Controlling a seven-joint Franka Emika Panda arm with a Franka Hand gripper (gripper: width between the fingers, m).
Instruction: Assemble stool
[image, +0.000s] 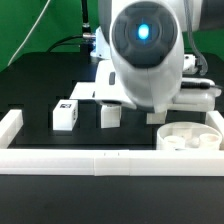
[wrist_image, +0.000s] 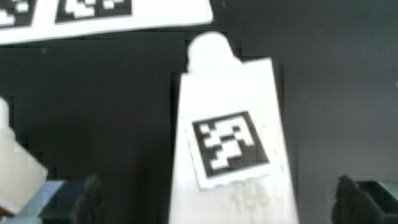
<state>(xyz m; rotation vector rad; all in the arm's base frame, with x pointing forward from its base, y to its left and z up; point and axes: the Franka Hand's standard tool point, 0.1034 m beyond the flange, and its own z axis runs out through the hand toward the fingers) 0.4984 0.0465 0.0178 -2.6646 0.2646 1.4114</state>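
Round seat (image: 187, 138) flat, sockets up; tagged leg (image: 66, 115), 2nd leg (image: 109, 116) nearby.

Table (image: 40, 85): black, seen in the exterior view.
Border rail (image: 100, 160): white, along the 6 o'clock edge and up the 9 o'clock side.
Tagged leg (image: 66, 114): 8 o'clock.
Second leg (image: 109, 115): 6 o'clock, near the first.
Seat (image: 190, 135): 4 o'clock, near the rail.
Marker board (image: 82, 93): 12 o'clock of the legs.

Bright, even light; both views softly blurred.

Rail (image: 145, 55) covers part of seat (image: 193, 136); leg (wrist_image: 228, 130) end cut off, seemingly blurred.
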